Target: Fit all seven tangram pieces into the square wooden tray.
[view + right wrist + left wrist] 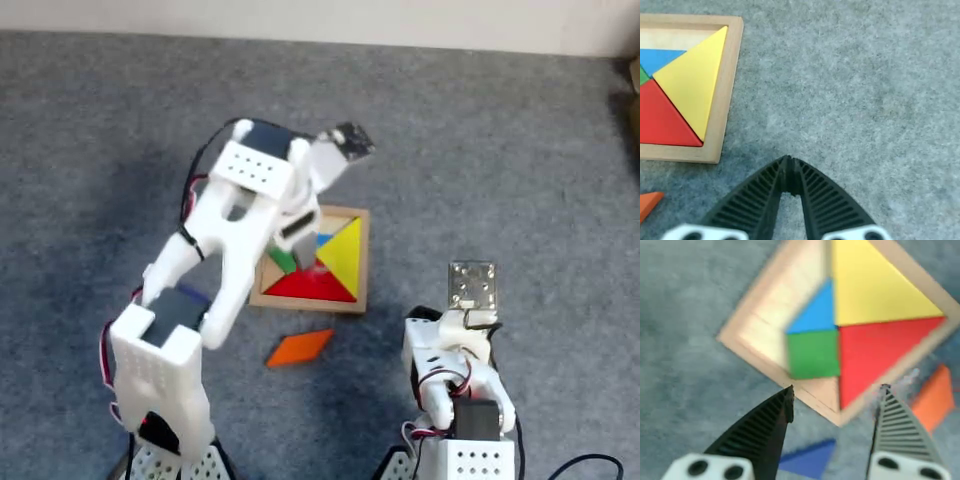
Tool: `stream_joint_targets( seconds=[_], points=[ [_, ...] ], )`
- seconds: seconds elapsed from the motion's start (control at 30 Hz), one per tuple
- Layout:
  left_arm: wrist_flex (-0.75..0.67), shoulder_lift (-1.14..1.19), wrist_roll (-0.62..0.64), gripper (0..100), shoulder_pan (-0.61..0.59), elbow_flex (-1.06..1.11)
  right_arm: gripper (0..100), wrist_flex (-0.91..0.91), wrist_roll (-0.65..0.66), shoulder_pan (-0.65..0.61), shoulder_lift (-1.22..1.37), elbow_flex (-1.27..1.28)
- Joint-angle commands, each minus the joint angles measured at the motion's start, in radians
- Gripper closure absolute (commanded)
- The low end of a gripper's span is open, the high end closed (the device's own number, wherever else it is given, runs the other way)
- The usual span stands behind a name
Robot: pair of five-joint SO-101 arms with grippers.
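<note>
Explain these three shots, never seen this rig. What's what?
Two small robot arms on grey carpet. The high view looks down on both; the other two come from cameras on each wrist. The left arm hangs over the wooden tray, jaws open, holding nothing. The right arm sits apart, jaws shut, empty. In the tray: yellow triangle, red triangle, green square, light blue triangle. On the carpet: an orange piece and a dark blue piece.
</note>
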Motion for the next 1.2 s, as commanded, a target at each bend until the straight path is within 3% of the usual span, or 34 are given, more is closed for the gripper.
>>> stream_joint_targets(
  seconds=[0.0, 0.33, 0.53, 0.77, 1.17],
  points=[
    [0.006, -0.131, 0.008, 74, 0.058, 0.113, 99.3, -0.031, -0.009, 0.015, -0.004, 0.102],
    [-0.262, -0.443, 0.009, 74, 0.117, 0.65, 99.3, -0.033, -0.009, 0.042, -0.005, 0.102],
    [-0.436, -0.496, 0.054, 74, 0.147, 0.852, 99.3, -0.033, -0.009, 0.042, -0.005, 0.102],
    [-0.516, -0.387, 0.054, 74, 0.148, 0.889, 99.3, -0.033, -0.009, 0.042, -0.005, 0.102],
    [-0.491, -0.369, 0.058, 74, 0.189, 0.834, 99.3, -0.033, -0.009, 0.042, -0.005, 0.102]
  ],
)
